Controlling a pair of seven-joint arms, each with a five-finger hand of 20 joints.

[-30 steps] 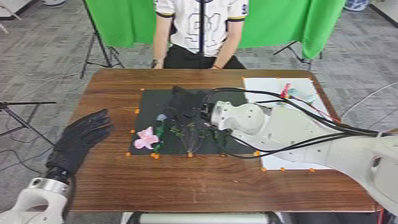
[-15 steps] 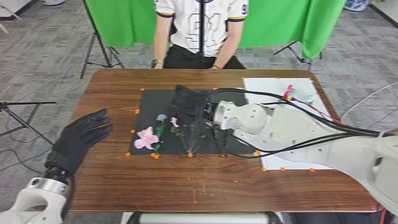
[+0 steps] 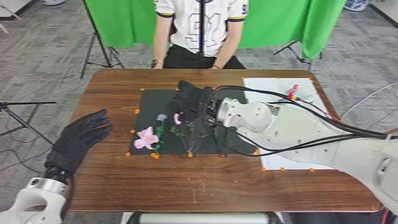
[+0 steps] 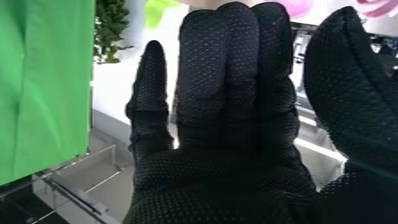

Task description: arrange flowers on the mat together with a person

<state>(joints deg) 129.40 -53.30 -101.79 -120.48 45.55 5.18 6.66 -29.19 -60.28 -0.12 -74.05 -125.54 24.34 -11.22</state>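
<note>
The right robot hand (image 3: pixel 186 102) is over the dark mat (image 3: pixel 153 104), mid-frame, fingers straight, gripping nothing; the left robot hand (image 3: pixel 82 131), at frame left, is open too. The pink flower (image 3: pixel 145 138) lies lower left on the mat. A low sweep could drag the green stems (image 3: pixel 191 139) near frame centre; slack cables (image 3: pixel 245 88) might snag them.

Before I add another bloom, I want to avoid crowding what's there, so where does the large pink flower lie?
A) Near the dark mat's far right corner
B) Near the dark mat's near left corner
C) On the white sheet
B: in the head view the large pink flower lies close to the near left corner of the dark mat.
</note>
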